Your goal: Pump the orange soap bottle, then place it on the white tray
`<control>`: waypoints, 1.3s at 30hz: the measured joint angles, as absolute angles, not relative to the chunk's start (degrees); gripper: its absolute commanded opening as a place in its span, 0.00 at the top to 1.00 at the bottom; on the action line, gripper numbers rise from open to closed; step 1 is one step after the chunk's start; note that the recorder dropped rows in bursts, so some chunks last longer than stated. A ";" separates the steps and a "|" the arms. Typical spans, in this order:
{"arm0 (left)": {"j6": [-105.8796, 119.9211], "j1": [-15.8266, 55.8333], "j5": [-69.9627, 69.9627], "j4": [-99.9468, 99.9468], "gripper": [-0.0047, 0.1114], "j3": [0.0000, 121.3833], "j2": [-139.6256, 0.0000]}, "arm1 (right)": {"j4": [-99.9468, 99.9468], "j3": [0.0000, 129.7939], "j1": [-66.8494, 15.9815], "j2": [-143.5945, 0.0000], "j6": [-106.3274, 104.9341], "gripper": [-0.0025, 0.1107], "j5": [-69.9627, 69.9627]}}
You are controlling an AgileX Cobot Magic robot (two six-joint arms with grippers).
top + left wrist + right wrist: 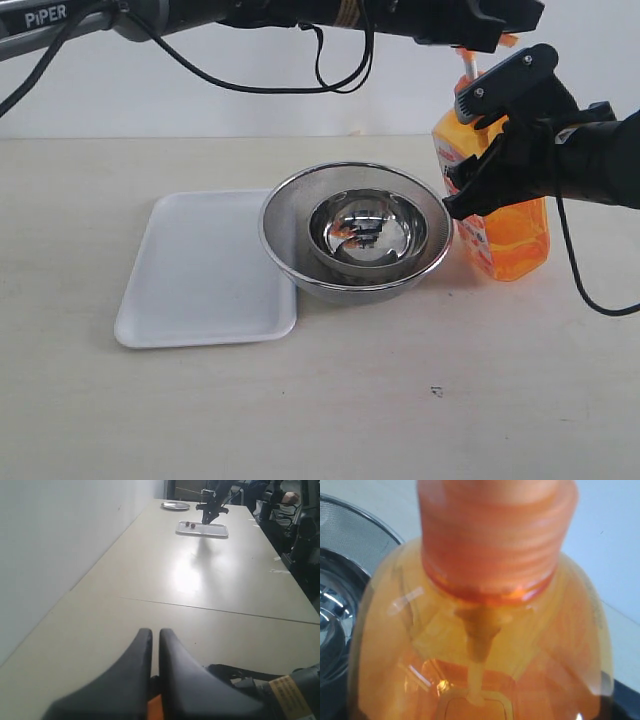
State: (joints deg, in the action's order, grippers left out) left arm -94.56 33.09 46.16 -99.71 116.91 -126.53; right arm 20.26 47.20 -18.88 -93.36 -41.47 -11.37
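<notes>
The orange soap bottle (pixel 512 238) is held tilted at the right, next to the steel bowls. My right gripper (pixel 456 160) reaches in from the right and is shut on the bottle's upper body, one finger in front and one behind. In the right wrist view the bottle (pixel 480 630) fills the picture and hides the fingers. My left gripper (pixel 482 30) reaches across the top, right over the pump head (pixel 509 41); its fingers are shut (pixel 155 632), with a bit of orange below them. The white tray (pixel 190 275) lies flat at the left and holds nothing.
A steel mesh strainer bowl (pixel 285 215) with a smaller shiny bowl (pixel 365 235) inside sits between tray and bottle, overlapping the tray's right edge. Black cables (pixel 580 280) hang from the left arm (pixel 330 70) and trail below the right arm. A wall rises behind the table.
</notes>
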 measured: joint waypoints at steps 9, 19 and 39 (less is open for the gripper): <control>-93.71 33.09 46.77 -100.04 0.92 116.80 -126.53 | 20.26 47.20 -18.88 -93.36 -41.47 0.98 -11.37; -93.47 33.09 46.99 -100.04 0.92 116.80 -126.53 | 20.26 47.20 -18.88 -93.36 -41.47 0.98 -11.27; -93.47 33.09 46.99 -100.04 0.92 116.80 -126.53 | 20.26 47.20 -18.88 -93.36 -41.47 0.98 -11.27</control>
